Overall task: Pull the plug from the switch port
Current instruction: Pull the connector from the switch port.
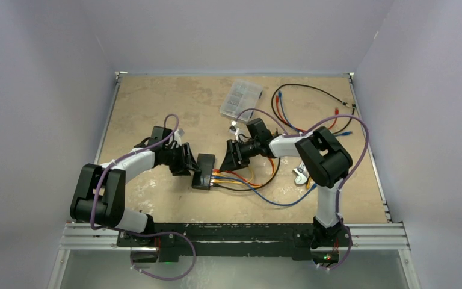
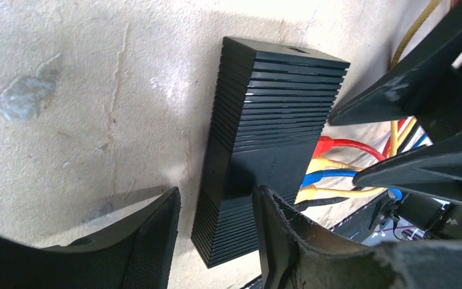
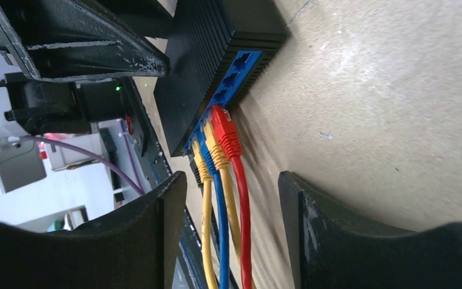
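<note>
The switch [image 1: 204, 171] is a flat black ribbed box lying mid-table. Red, yellow, blue and yellow plugs [image 1: 218, 176] sit side by side in its ports on the right side. My left gripper [image 1: 186, 159] is open. In the left wrist view its fingers [image 2: 150, 241] straddle the near end of the switch [image 2: 271, 120], and a gap shows beside the left pad. My right gripper [image 3: 231, 198] is open just behind the plugs. The red plug [image 3: 225, 129] and the other cables run between its fingers without touching them. Free blue ports [image 3: 237, 69] show past the red plug.
A clear compartment case [image 1: 241, 97] lies at the back. Loose black, red and blue cables [image 1: 313, 102] loop at the back right. A small pale object [image 1: 301, 176] rests by the right arm. The plugged cables trail right across the table [image 1: 258, 186]. Walls close in on three sides.
</note>
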You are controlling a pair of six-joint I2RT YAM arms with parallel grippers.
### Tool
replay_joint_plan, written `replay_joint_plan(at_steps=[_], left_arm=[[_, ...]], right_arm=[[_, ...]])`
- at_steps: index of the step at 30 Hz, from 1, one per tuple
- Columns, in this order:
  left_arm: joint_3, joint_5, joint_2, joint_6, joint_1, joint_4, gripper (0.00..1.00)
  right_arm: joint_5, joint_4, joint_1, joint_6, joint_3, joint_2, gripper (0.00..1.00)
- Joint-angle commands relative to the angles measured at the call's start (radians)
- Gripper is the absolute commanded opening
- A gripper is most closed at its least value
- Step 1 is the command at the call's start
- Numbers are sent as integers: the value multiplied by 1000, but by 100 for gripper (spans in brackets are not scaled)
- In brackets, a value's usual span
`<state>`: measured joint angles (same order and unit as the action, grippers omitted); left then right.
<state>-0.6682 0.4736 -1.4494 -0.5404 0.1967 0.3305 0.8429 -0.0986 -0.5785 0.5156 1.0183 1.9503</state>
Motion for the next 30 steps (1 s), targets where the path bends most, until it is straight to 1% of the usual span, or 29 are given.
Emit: replay_joint_plan(at_steps=[1,8,17,24,30], left_arm=[[8,47,-15,-14,-8,-58,47],[5,59,-25,-6,-8,-64,44],[7,65,-34,-3,-8,-73,42],[7,64,-29,-4,-8,-69,41],[5,64,-28,-4,-8,-70,42]], right_arm=[[44,-106,-20,62,33,31,59],[38,-158,-38,93,36,86,53],[37,-219,-51,127,35,120,51],[13,-227,-55,128,51,146,48],[18,-230,-56,129,68,167,40]])
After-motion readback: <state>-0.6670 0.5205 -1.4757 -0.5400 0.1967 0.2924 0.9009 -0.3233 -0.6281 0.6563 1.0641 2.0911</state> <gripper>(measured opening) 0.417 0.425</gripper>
